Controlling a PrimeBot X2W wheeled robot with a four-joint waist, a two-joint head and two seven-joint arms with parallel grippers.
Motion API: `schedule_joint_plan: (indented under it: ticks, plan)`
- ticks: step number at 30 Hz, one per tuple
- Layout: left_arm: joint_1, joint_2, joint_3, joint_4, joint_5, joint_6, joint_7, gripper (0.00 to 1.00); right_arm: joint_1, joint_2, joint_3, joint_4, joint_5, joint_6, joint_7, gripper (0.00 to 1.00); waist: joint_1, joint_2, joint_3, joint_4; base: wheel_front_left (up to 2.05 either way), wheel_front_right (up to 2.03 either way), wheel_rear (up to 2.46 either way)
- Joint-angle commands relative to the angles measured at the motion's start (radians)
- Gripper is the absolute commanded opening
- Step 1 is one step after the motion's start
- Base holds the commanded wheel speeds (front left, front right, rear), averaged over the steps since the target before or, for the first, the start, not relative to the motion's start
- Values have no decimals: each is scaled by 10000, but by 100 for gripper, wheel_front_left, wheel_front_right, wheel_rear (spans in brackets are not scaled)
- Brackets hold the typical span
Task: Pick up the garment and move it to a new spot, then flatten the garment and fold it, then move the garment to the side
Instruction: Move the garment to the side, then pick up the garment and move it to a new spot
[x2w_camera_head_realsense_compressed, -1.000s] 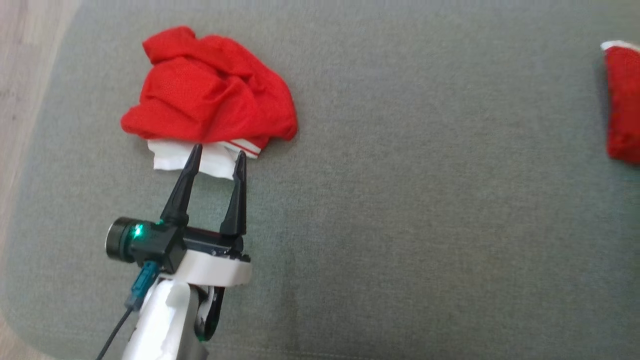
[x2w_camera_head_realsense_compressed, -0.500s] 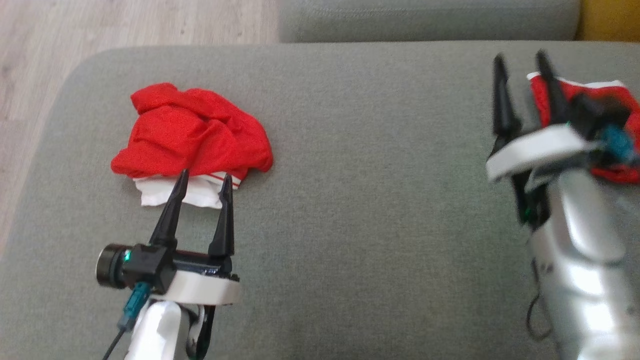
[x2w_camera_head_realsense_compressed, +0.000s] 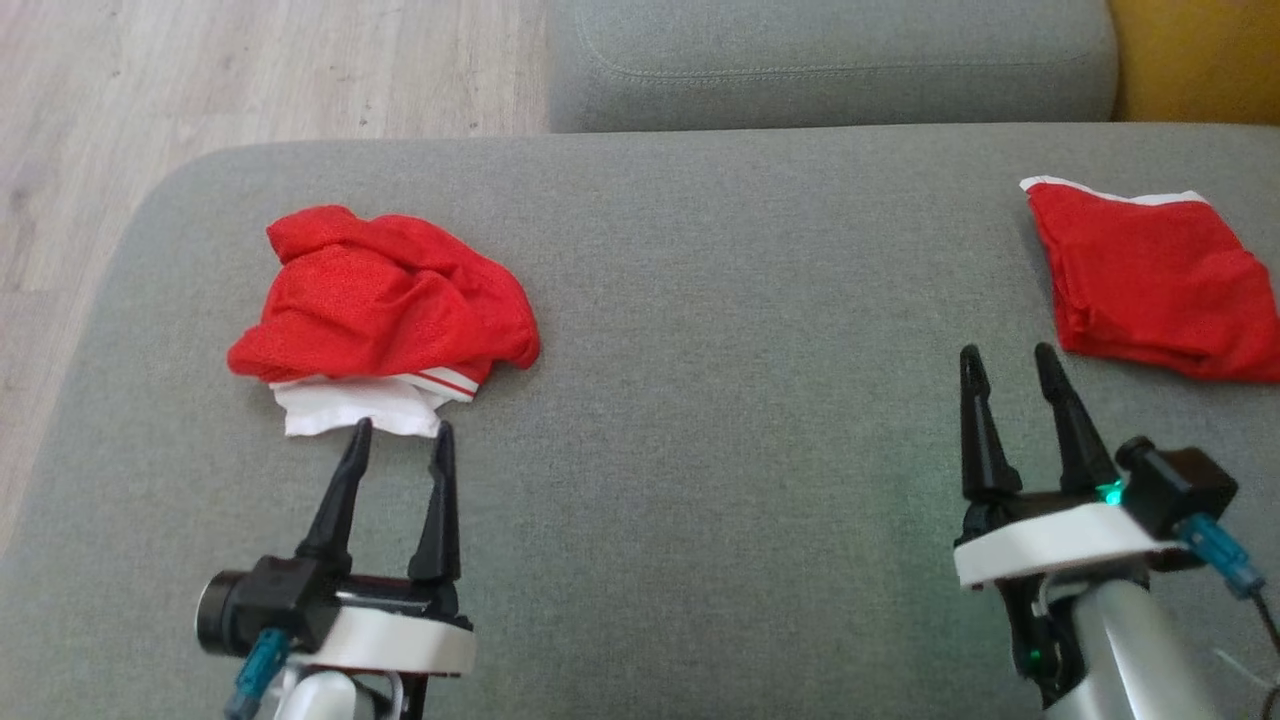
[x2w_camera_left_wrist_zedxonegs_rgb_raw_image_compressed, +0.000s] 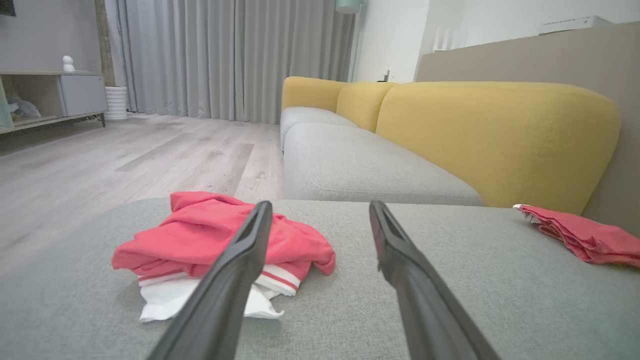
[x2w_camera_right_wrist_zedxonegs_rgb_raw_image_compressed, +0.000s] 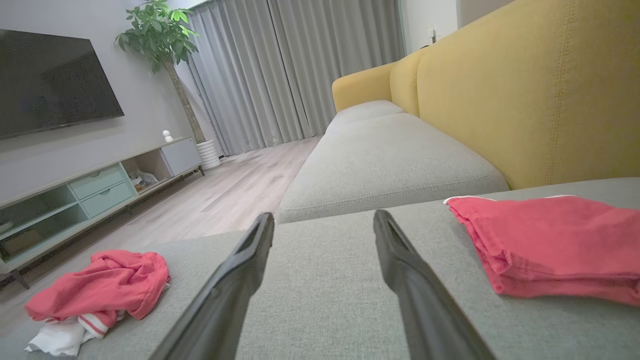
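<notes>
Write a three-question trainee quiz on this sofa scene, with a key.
1. True or false: the left gripper is shut on the crumpled garment.
2. Where does the folded garment lie on the grey cushion? A) at the robot's left B) at the robot's right C) under the crumpled garment
3. Fill in: the right gripper is ____ and holds nothing.

Key: 1 false; 2 B; 3 open.

The grey cushion (x2w_camera_head_realsense_compressed: 720, 420) carries a crumpled red garment (x2w_camera_head_realsense_compressed: 385, 300) and a folded red cloth (x2w_camera_head_realsense_compressed: 1150, 280).
</notes>
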Motion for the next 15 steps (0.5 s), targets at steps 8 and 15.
schedule_joint_plan:
  ticks: [8,15]
  plan:
    - [-244,49,132,-270,25,71,-51,100,-124,38,321,-468,79,-19,-107,100,1,-1,-129,85,0,0,0]
    - [-378,49,-66,-241,46,123,-51,100,14,38,579,-508,204,-19,-108,100,1,-1,-261,446,0,0,0]
